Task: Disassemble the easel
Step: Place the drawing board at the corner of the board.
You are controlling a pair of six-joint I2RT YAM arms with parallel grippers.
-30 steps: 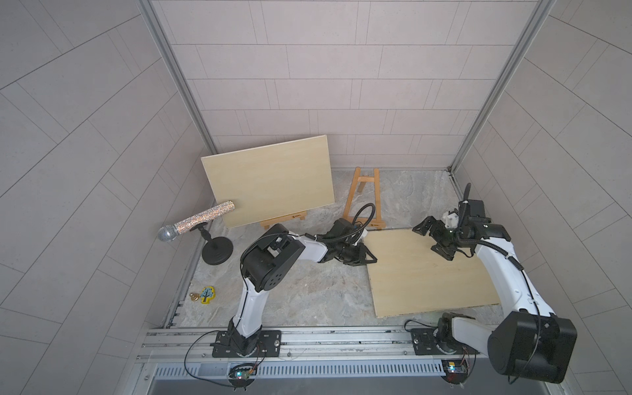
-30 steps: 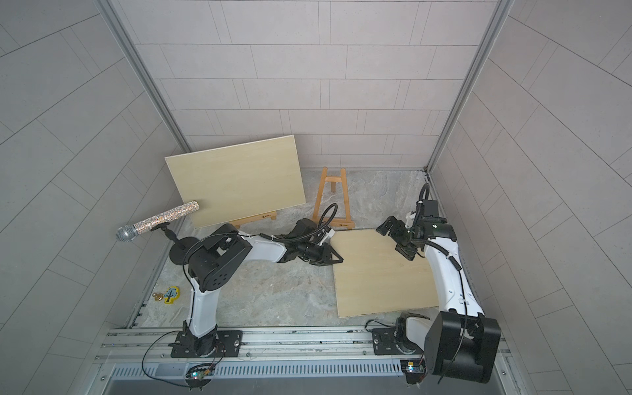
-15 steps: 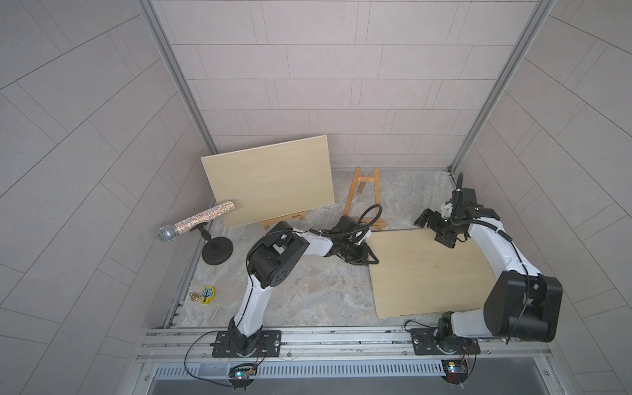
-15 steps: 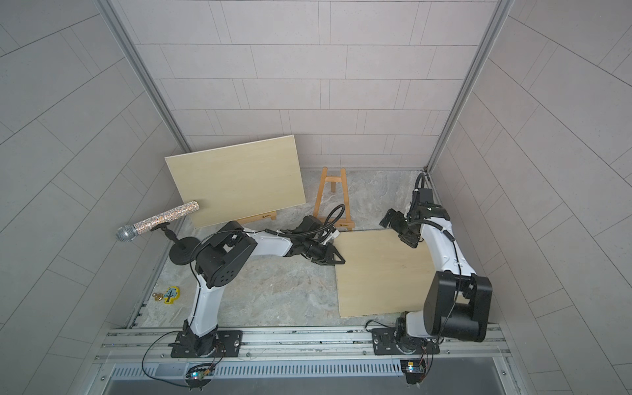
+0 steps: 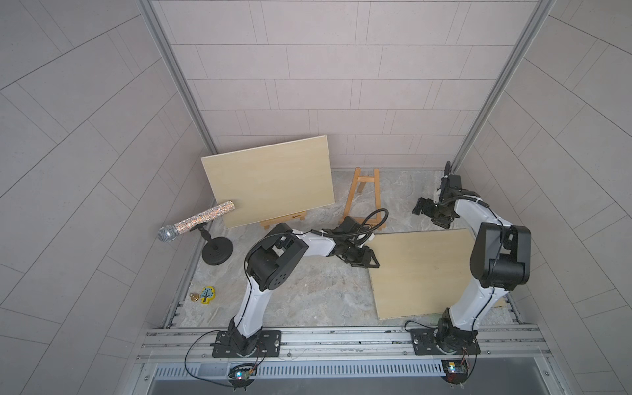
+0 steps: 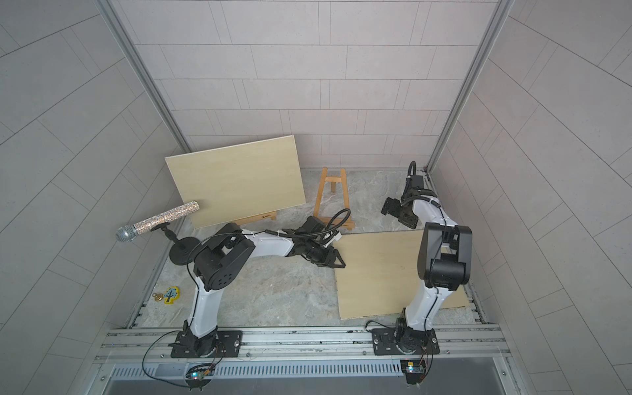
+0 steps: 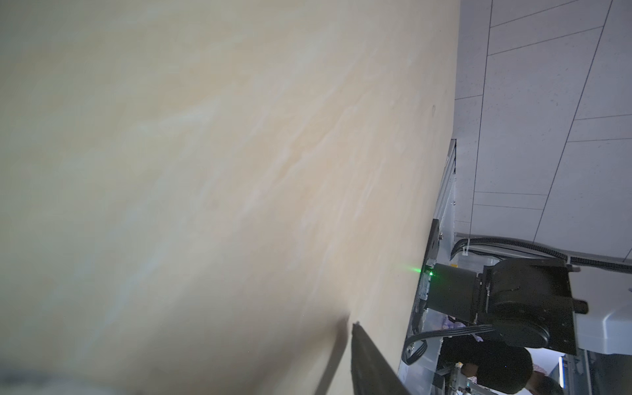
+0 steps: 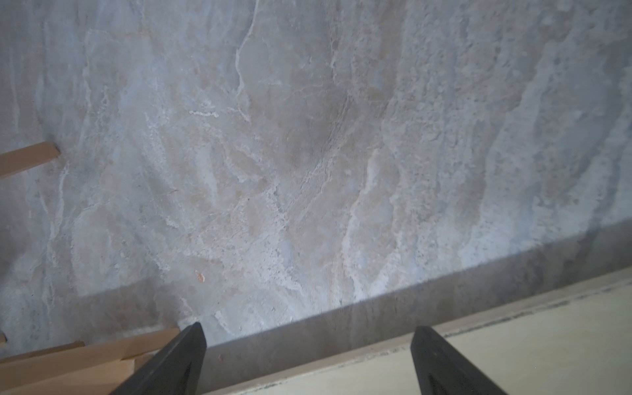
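Note:
A pale wooden board (image 5: pixel 424 270) (image 6: pixel 379 273) lies flat on the stone floor at the right. My left gripper (image 5: pixel 372 265) (image 6: pixel 338 264) is at its left edge, open. One finger (image 7: pixel 362 345) stands just off the board's face (image 7: pixel 205 171), and the other finger is hidden. My right gripper (image 5: pixel 429 217) (image 6: pixel 398 216) (image 8: pixel 307 329) hangs open and empty over the board's back edge (image 8: pixel 513 359). A small bare wooden easel (image 5: pixel 364 195) (image 6: pixel 333 198) (image 8: pixel 85 362) stands behind the board. At the back left a second board (image 5: pixel 270 181) leans on another easel (image 5: pixel 284 220).
A glittery microphone (image 5: pixel 198 220) sits on a black stand (image 5: pixel 217 251) by the left wall. A small tree-shaped toy (image 5: pixel 207 294) lies at the front left. Tiled walls close in three sides, and a metal rail (image 5: pixel 342 338) runs along the front.
My right arm has drawn back toward the back right corner, its gripper still open. My left gripper's jaws have widened at the flat board's edge. The board has shifted slightly toward the front right.

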